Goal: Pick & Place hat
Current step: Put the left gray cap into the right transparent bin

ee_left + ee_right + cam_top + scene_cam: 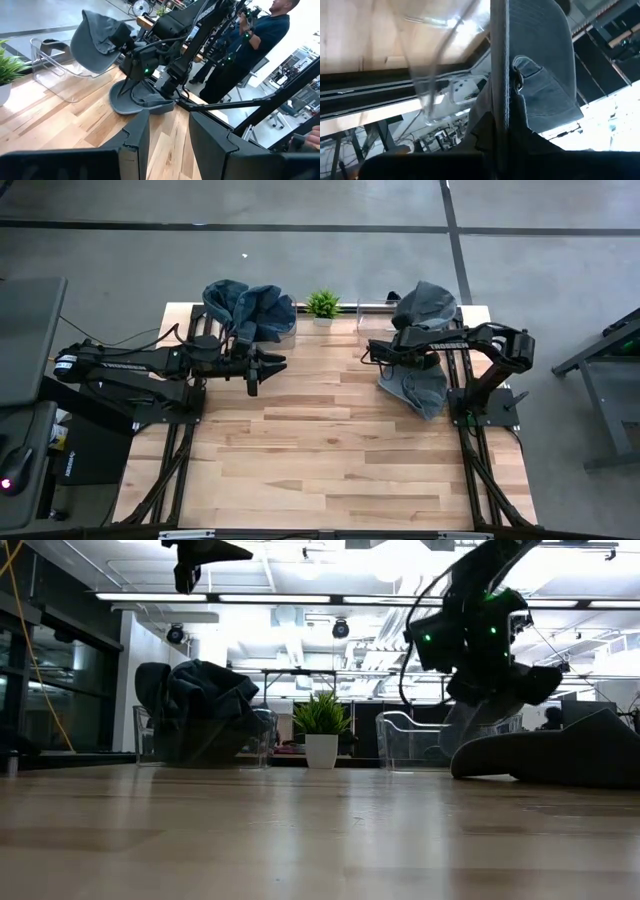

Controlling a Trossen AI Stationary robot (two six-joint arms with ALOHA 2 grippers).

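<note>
At the surface's (330,440) right rear, the right gripper (384,352) has its fingers clenched on a grey hat (428,305), lifted above another hat (415,388). The left gripper (268,366) hovers unclenched, empty; mid-surface lies open.

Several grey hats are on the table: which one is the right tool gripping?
The hat raised over the clear bin on the right, pinched by the right tool. Another hat lies flat below; the rest are piled far left.
</note>
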